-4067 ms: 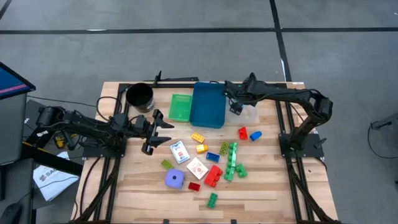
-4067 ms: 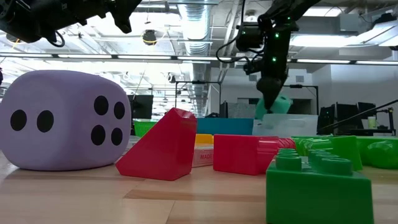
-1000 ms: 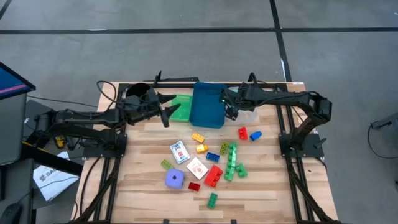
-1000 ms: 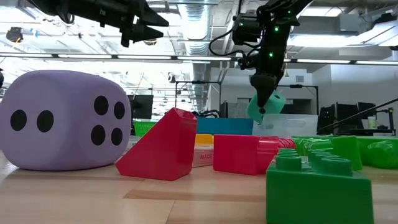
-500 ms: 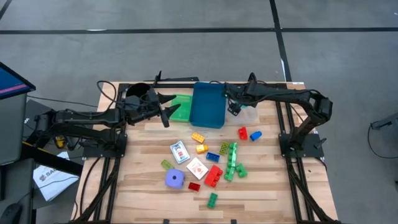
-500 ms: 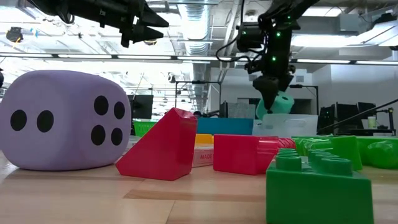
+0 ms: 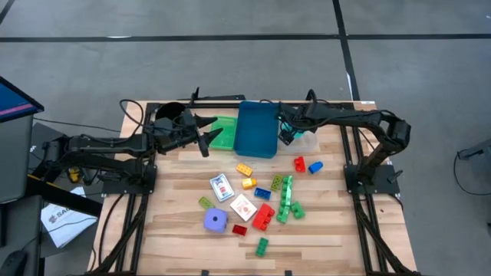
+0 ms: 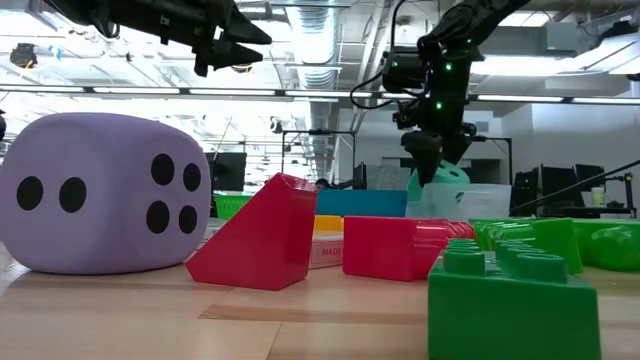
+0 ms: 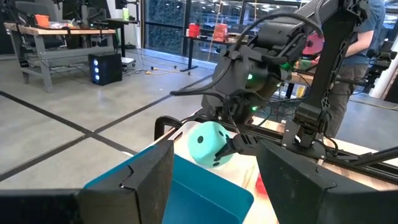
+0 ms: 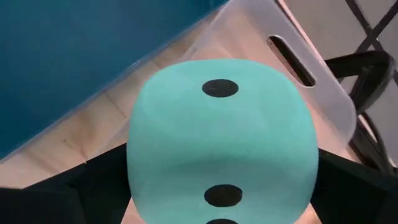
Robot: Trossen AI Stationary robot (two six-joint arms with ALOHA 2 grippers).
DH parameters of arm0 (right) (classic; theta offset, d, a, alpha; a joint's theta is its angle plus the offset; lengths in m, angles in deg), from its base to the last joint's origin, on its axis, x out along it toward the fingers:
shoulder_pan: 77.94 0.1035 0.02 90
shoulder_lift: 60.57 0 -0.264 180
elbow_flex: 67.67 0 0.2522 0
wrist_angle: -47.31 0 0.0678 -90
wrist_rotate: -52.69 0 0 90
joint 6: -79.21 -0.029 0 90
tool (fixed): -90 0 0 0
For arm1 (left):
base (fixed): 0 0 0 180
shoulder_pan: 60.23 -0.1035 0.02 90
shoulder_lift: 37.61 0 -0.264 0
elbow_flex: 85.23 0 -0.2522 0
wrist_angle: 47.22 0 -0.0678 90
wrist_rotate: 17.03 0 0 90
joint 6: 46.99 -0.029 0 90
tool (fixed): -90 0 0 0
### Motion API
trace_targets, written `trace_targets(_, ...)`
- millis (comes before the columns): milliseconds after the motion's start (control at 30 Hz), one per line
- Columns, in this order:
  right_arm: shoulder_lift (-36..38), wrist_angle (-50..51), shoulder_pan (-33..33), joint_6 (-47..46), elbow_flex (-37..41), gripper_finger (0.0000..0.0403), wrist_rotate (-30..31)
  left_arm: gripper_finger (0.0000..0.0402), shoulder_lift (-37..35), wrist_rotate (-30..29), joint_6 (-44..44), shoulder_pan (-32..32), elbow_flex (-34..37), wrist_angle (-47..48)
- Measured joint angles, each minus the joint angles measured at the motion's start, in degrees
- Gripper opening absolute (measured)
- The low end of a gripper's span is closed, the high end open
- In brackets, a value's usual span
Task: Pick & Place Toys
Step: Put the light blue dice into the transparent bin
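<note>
Right claw (image 7: 288, 135): gripping the cyan die (image 7: 287, 136) between its dark fingers, hanging at the near right corner of the blue tray (image 7: 256, 129), beside the clear tray (image 7: 307, 141).
Cyan die: rounded foam cube with black pips; only part of it is showing from above. In the right wrist view it (image 10: 222, 152) is filling most of the frame, its lower face cut off.
Left claw (image 7: 205, 136): fingers standing apart, holding nothing, raised over the bench (image 7: 176, 230) just beside the green tray (image 7: 222, 132).
Purple die (image 7: 215, 221): soft-looking, matte, black pips, lying near the bench's front edge; looming large in the low view (image 8: 105, 192).
Bricks: hard glossy plastic, studded; a green brick (image 7: 262, 246) lying alone at the front, others clustering mid-bench.
Card packs: a flat white pack (image 7: 221, 187) lying among the bricks; its print is too small to read.
Black cup (image 7: 170, 116): partly hidden behind the left arm.
</note>
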Motion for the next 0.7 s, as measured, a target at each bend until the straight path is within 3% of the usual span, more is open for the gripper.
trace_targets(267,-0.1,-3.7,-1.0,4.6,3.4,0.0395,-6.6,0.0223,0.0,-0.1,0.0,0.0,0.0,0.0)
trace_targets(700,-0.1,-9.8,-0.7,6.2,5.0,0.0395,-5.6,0.0223,0.0,-0.2,0.0,0.0,0.0,0.0)
